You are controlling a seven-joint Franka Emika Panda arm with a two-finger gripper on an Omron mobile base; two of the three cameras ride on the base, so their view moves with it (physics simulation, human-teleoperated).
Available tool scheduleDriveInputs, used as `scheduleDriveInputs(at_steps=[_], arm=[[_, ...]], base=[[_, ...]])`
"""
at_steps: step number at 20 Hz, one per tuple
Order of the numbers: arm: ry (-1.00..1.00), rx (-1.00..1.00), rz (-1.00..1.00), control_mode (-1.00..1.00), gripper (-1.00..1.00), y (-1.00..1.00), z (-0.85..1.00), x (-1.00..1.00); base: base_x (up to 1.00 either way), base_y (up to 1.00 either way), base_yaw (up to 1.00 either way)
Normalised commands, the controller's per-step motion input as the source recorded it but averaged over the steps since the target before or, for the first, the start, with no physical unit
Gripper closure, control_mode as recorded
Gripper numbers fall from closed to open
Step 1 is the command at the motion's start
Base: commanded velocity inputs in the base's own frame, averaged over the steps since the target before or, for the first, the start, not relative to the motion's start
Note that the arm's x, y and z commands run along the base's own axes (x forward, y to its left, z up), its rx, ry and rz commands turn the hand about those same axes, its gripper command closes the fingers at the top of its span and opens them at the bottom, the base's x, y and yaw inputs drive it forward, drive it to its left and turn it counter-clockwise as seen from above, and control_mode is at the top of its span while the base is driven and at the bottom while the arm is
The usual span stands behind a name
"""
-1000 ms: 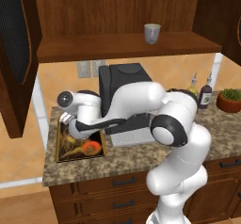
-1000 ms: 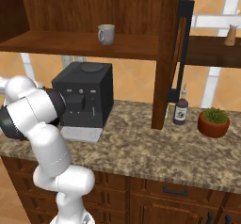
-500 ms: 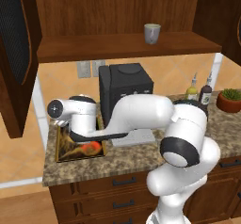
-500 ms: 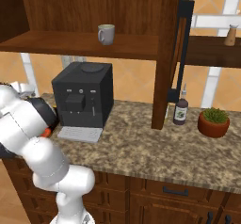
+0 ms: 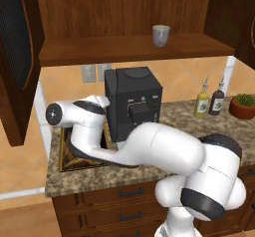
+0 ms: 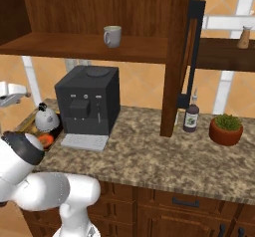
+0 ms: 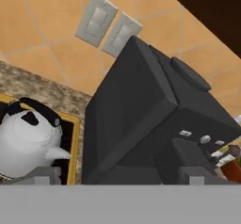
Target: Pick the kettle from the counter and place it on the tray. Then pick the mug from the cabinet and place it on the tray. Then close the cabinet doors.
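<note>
Arm bent low and leftward over tray (image 5: 64,154), wrist raised beside coffee machine (image 5: 133,103). Kettle (image 6: 46,118) sits on tray. Gripper spread: cannot tell.

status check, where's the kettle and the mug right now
Kettle sits on the tray. Gripper state unclear. Mug not yet picked, on the cabinet shelf, doors open. Coffee machine stands beside the tray.
</note>
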Motion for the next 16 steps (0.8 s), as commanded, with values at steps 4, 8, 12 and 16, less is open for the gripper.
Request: scheduleDriveInputs(at_steps=[4,8,12,16], arm=[[-0.23,0.03,-0.03,-1.0,-1.0,-0.87,0.26,-0.41],[-0.25,0.03,0.0,-1.0,-1.0,-0.93,0.27,-0.31],[-0.19,0.02,0.0,-1.0,-1.0,-0.86,0.56,-0.1],[-0.14,0.02,-0.01,-1.0,-1.0,-0.76,0.8,-0.01]], base=[[0.0,0.0,0.0],[0.0,0.0,0.0],[0.0,0.0,0.0],[0.0,0.0,0.0]])
